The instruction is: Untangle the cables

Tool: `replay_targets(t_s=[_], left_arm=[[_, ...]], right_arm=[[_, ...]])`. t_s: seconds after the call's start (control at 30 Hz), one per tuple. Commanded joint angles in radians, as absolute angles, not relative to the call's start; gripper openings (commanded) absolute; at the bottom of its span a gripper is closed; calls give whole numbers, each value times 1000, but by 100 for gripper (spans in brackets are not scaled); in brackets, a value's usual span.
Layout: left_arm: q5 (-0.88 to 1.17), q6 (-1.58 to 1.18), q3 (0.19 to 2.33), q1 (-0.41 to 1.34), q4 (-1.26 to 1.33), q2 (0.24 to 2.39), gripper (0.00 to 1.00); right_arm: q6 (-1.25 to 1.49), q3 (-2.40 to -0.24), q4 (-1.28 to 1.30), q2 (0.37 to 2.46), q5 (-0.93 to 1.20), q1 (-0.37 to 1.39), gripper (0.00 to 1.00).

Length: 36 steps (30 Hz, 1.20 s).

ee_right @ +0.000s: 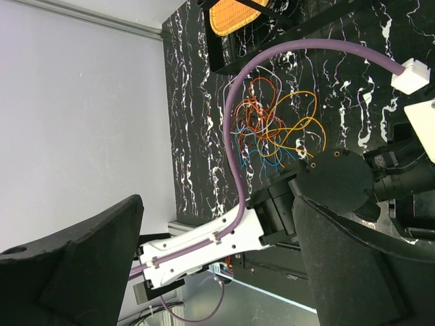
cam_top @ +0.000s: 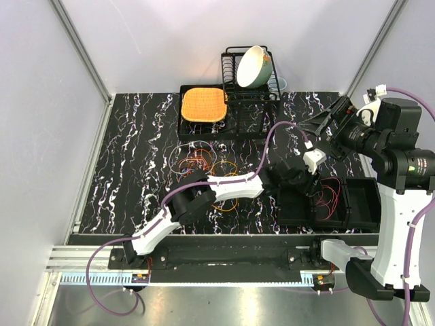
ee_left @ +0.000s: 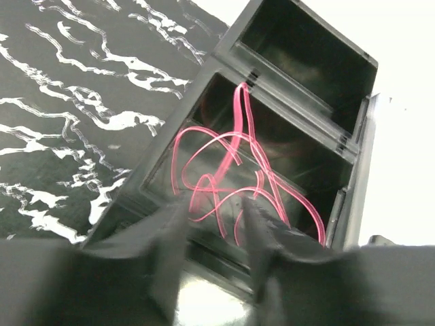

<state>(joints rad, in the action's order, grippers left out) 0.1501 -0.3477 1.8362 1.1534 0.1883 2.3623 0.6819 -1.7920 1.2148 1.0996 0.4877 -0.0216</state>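
The flat tabletop [cam_top: 136, 149] is black with white marble veining. The thin tangled cables [cam_top: 204, 163] are orange, red and blue. The looped thin wire [ee_left: 228, 159] in the black plastic bin [ee_left: 292, 110] is pink.

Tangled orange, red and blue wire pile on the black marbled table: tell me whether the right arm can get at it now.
Probably not cleanly. The right gripper hangs raised with jaws open, but the left arm's white forearm and purple cable lie alongside the wire pile, across its likely path.

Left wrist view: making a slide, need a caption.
Left gripper open over a bin compartment holding loose red cable.
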Motion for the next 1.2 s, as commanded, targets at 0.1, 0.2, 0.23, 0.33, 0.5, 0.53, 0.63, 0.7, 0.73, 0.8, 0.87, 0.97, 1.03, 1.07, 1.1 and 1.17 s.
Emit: replay_targets(t_s=[0.1,0.2,0.23,0.33,0.5,0.53,0.63,0.7,0.73,0.8,0.87,0.97,1.03,1.07,1.1,1.17], left_arm=[[166,-317,1910,1178,72,2258,68],[147,-333,1896,1177,31,2203,83],[135,-336,1887,1177,3,2185,86],[84,-340,1843,1164,-98,2099,95],[3,-371,1675,1097,-173,1881,93],[2,-386,1616,1083,-204,1847,92],[-86,-422,1489,1020,-297,1721,88],[-173,-433,1381,976,-343,1628,87],[-207,-439,1341,962,-376,1596,86],[-294,-449,1239,921,-408,1508,85],[-345,-475,1188,872,-466,1447,85],[-388,-546,1112,805,-554,1382,82],[-382,-590,1043,773,-566,1347,79],[-380,-604,1025,769,-566,1323,78],[-379,-627,993,767,-568,1316,77],[-382,-656,971,767,-578,1318,76]], right_arm=[[620,-1881,1218,1111,422,-18,98],[604,-1930,1233,1129,384,-18,98],[601,-1937,1233,1137,361,-18,98],[585,-1928,1204,1146,324,-18,98],[529,-1819,1146,1175,387,-18,97],[531,-1804,1144,1186,367,-18,96],[534,-1740,1117,1189,327,-8,96],[546,-1692,1100,1190,302,20,96],[549,-1680,1094,1201,272,64,96],[558,-1648,1095,1218,206,128,96],[567,-1617,1095,1255,117,228,96],[587,-1572,1088,1314,20,357,94],[600,-1527,1054,1350,-18,420,94],[606,-1507,1036,1359,-17,463,94],[612,-1490,1010,1379,-2,477,95],[618,-1441,989,1394,35,489,95]])
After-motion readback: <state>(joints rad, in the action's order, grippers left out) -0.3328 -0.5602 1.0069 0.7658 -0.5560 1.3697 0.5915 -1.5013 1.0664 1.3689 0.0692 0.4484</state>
